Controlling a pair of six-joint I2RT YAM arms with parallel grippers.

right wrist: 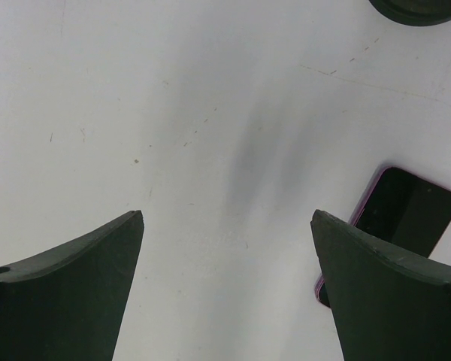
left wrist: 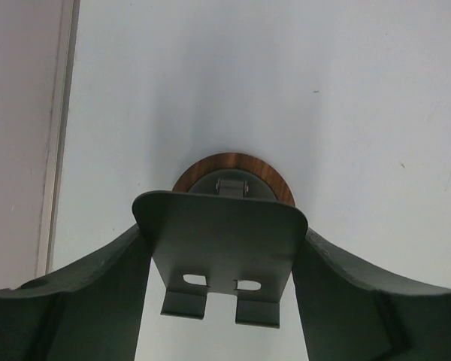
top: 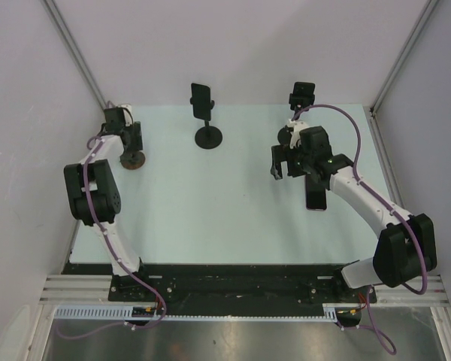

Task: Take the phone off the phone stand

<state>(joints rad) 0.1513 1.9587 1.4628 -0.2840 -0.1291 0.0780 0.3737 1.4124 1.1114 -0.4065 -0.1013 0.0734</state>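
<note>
We find the phone (right wrist: 407, 209) flat on the table (right wrist: 173, 90), with the right gripper (right wrist: 227, 222) gaping empty beside it; the left gripper (left wrist: 222, 259) clamps the phone stand (left wrist: 210, 222) (bare), so a jerky release could topple it.

White links, black joints on left arm (top: 113, 244) and right arm (top: 361, 199); purple cables (top: 352, 122); dark-green pincer fingers (right wrist: 376, 286)

Black pink-edged phone (right wrist: 407, 212) lying flat, near black stand (top: 303, 95)
</note>
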